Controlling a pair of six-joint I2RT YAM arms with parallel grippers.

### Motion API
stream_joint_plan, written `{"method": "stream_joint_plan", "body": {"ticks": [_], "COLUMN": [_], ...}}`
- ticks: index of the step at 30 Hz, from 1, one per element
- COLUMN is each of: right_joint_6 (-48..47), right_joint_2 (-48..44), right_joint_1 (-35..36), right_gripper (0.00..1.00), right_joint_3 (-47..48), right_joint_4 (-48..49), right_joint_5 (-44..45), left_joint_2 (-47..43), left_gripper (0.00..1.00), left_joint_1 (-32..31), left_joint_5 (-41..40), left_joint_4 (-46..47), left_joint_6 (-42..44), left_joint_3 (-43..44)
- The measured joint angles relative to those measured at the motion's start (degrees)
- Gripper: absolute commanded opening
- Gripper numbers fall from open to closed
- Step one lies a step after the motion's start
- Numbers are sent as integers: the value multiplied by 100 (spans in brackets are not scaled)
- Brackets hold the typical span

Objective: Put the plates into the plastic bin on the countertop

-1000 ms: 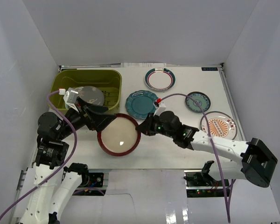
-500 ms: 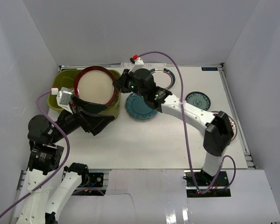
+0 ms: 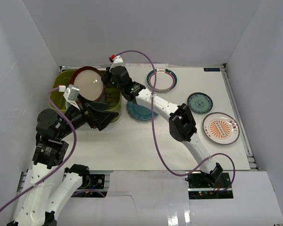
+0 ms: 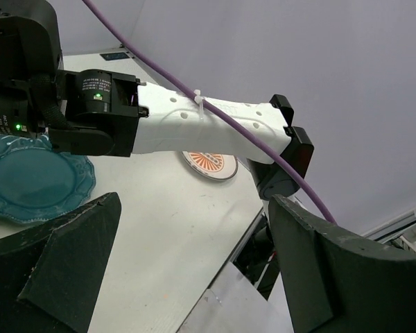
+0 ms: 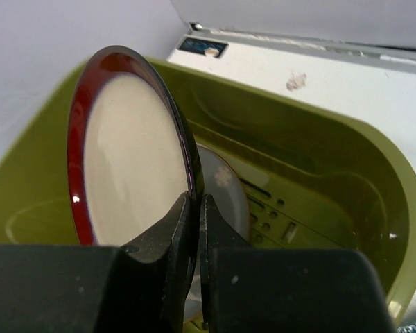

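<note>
White countertop [image 3: 146, 141] holds an olive-green plastic bin [image 5: 319, 159]. Over it, the right gripper [image 5: 196, 201] pinches a round red-rimmed cream plate [image 5: 125, 159] by its edge. The left gripper [image 4: 194, 201] gapes wide, empty.

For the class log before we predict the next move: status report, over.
Right fingers shut on red-rimmed plate, on edge over the bin. Left fingers open, empty. Grey plate lies in bin beneath.

- A robotics lab test cell: plain white panel walls [image 3: 141, 33] box in a flat white metal-edged surface [image 3: 132, 141]
- A white-and-black jointed left arm [image 3: 49, 150] and a matching right arm [image 3: 160, 106] stand at its near edge, trailing purple cables [image 3: 153, 136]
- The only kitchenware is an olive-green plastic bin [image 5: 312, 166] and loose crockery such as an orange-sunburst round plate [image 3: 220, 128]
</note>
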Motion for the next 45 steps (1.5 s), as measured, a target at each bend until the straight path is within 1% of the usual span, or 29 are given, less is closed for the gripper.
{"method": "stream_joint_plan", "body": {"ticks": [11, 13, 14, 15, 17, 18, 21, 23, 26, 30, 33, 36, 38, 41, 42, 44, 45], "right_joint_6": [-363, -372, -363, -374, -402, -442, -522, -570, -595, -616, -619, -579, -531, -356, -269, -92, 20], "right_joint_2": [501, 501, 498, 490, 490, 490, 470, 409, 192, -199, -557, -1067, -1554, -2605, -3032, -3842, -4284], "right_joint_1": [48, 87, 120, 146, 205, 234, 304, 350, 387, 422, 424, 422, 407, 332, 273, 50, -129], "right_gripper": [8, 13, 17, 25, 34, 41, 50, 50, 55, 67, 71, 71, 71, 65, 61, 58, 54], "right_joint_3": [-184, -323, -435, -555, -713, -776, -986, -1141, -1429, -1722, -1893, -2186, -2597, -3694, -4177, -5040, -5545], "right_joint_4": [94, 273, 404, 588, 811, 872, 1012, 1115, 1338, 1539, 1628, 1707, 1773, 1904, 1956, 2006, 2059], "right_joint_5": [240, 291, 343, 378, 481, 514, 614, 649, 660, 660, 610, 560, 522, 361, 306, 146, 68], "left_joint_2": [173, 177, 175, 162, 142, 138, 131, 105, 48, -68, -142, -190, -181, -35, 39, 146, 179], "left_gripper": [98, 98, 98, 98, 98, 98, 98, 98, 98, 98, 98, 98, 98, 98, 96, 91, 90], "left_joint_1": [-35, -37, -35, -37, -37, -37, -37, -37, -37, -37, -37, -37, -37, -37, -46, -107, -153], "left_joint_5": [-118, -140, -153, -164, -184, -197, -234, -271, -343, -553, -844, -1191, -1296, -1261, -1228, -1239, -1274], "left_joint_4": [348, 424, 468, 516, 579, 588, 621, 636, 640, 610, 457, 321, 278, 282, 291, 339, 345], "left_joint_6": [-131, -160, -181, -195, -221, -240, -267, -284, -308, -365, -407, -503, -623, -844, -933, -1119, -1215], "left_joint_3": [-415, -420, -431, -448, -485, -501, -540, -590, -647, -743, -789, -846, -914, -1025, -1062, -1180, -1266]}}
